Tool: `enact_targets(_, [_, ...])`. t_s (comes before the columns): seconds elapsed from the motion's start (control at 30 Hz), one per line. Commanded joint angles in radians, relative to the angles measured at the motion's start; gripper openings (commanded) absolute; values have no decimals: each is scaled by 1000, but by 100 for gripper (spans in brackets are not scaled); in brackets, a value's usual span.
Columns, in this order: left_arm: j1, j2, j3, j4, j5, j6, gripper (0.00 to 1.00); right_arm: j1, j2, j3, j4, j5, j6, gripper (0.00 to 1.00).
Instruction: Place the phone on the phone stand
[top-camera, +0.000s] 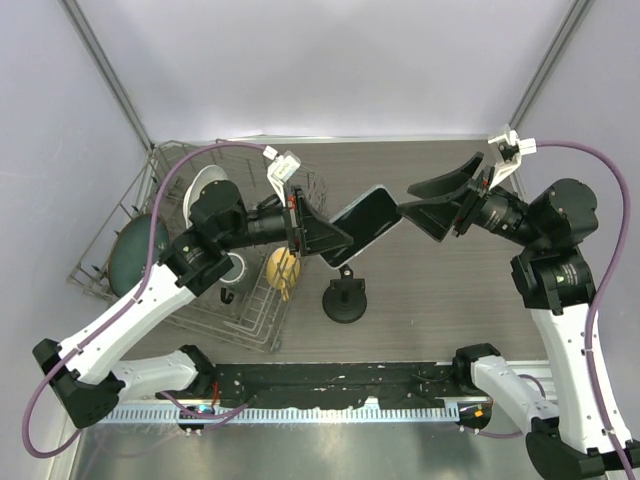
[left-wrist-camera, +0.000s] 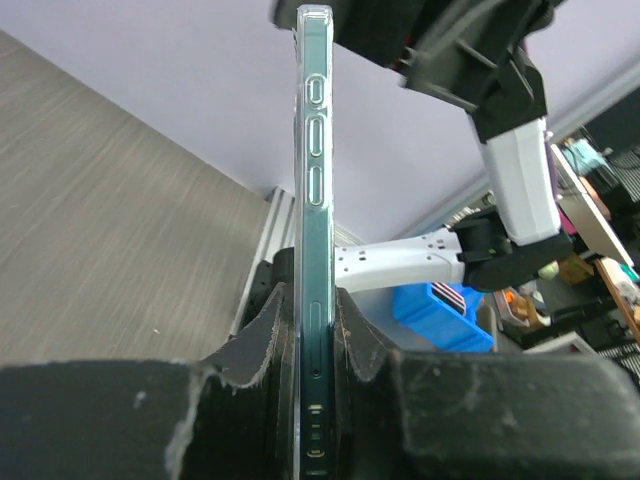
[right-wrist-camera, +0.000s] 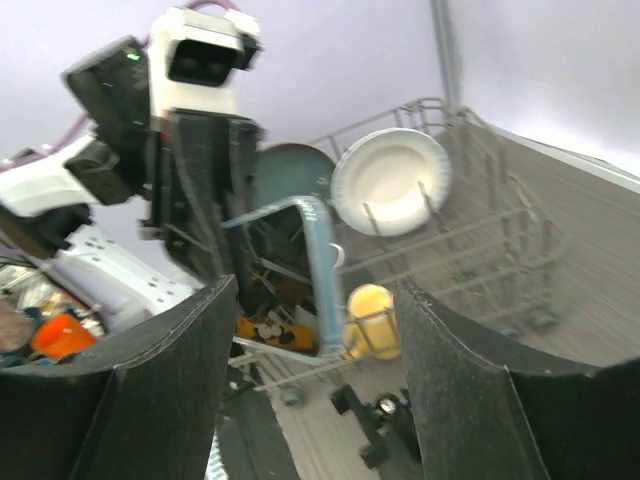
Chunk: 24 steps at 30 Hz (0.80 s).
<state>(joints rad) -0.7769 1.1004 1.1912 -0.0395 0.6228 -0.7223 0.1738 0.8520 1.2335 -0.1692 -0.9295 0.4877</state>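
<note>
My left gripper is shut on one end of the phone, a flat black slab held in the air above the table, tilted up to the right. In the left wrist view the phone shows edge-on between my fingers. My right gripper is open, its jaws spread just right of the phone's free end, not touching it. In the right wrist view the phone's edge shows between the open fingers. The phone stand, black with a round base, sits on the table below the phone; it also shows in the right wrist view.
A wire dish rack stands at the left with a white plate, a dark green plate, a yellow cup and a dark mug. Pale walls close in the table. A black rail runs along the near edge.
</note>
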Motion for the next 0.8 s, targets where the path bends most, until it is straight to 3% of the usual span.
enact_targets(0.0, [-10,-56,19,133,72,7,0,-3,37,58,-201,108,-166,69])
enact_targets(0.17, [-10,-51,16,142,81,-2,0,0,50,18,-118,-7,-73,68])
enact_targets(0.3, [-10,-39,15,171,97,-19,0,24,56,-99,254,-156,213,62])
enact_targets(0.37, [-10,-31,13,181,103,-25,0,59,81,-129,350,-173,325,59])
enact_targets(0.53, [-10,-20,10,210,120,-45,0,177,128,-120,313,-125,259,52])
enact_targets(0.77, [-10,-28,-1,208,138,-45,0,179,137,-104,342,-101,270,48])
